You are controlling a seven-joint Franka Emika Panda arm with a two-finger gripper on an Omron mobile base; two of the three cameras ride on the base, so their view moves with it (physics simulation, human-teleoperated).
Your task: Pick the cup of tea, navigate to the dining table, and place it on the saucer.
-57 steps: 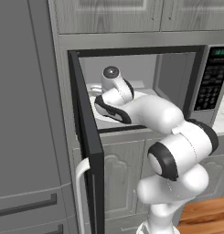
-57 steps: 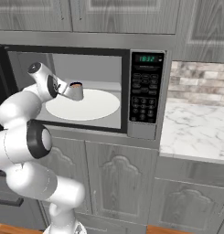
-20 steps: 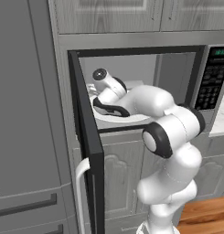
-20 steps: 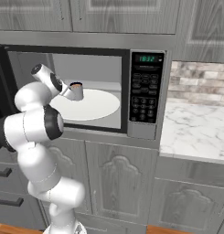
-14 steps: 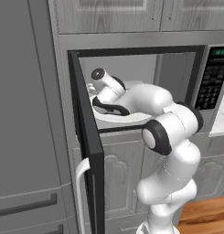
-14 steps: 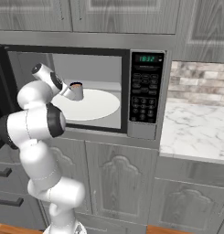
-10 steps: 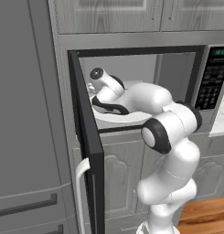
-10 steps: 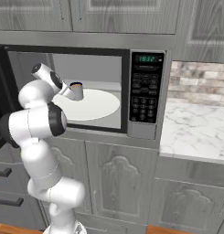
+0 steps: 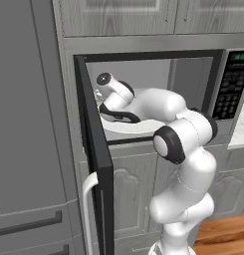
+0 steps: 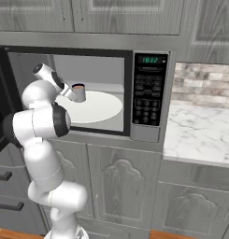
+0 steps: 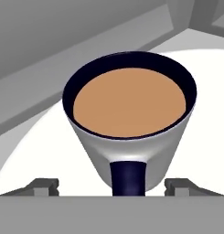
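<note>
Tea, brown and level, filled the cup of tea (image 11: 129,123), a small grey mug with a dark rim that stood on the large white round microwave plate (image 10: 99,105) inside the open microwave (image 10: 88,93). In the hand view the mug's dark handle (image 11: 127,178) pointed straight back between the two finger tips, which sat one on each side of its base. The gripper (image 11: 112,186) was spread wider than the mug's handle, and no contact with the cup wall could be made out. From the right base view the cup (image 10: 79,92) sat near the plate's middle, with the white arm (image 10: 40,120) reaching in beside it. From the left base view the arm's wrist (image 9: 113,94) was inside the oven cavity and hid the mug.

The microwave was built into grey wood-grain cabinets (image 10: 120,196), with more grey cupboard doors (image 9: 118,17) above. Its dark-framed door (image 9: 96,164) stood swung open to the left, a pale handle (image 9: 87,209) along its edge. A control panel (image 10: 148,93) with a green display was on the oven's right side. To the right lay a white grey-veined marble counter (image 10: 200,133) under a stone-tile backsplash (image 10: 204,86). A tall grey refrigerator (image 9: 29,139) stood to the left, and a strip of wooden floor (image 9: 223,239) showed at the bottom.
</note>
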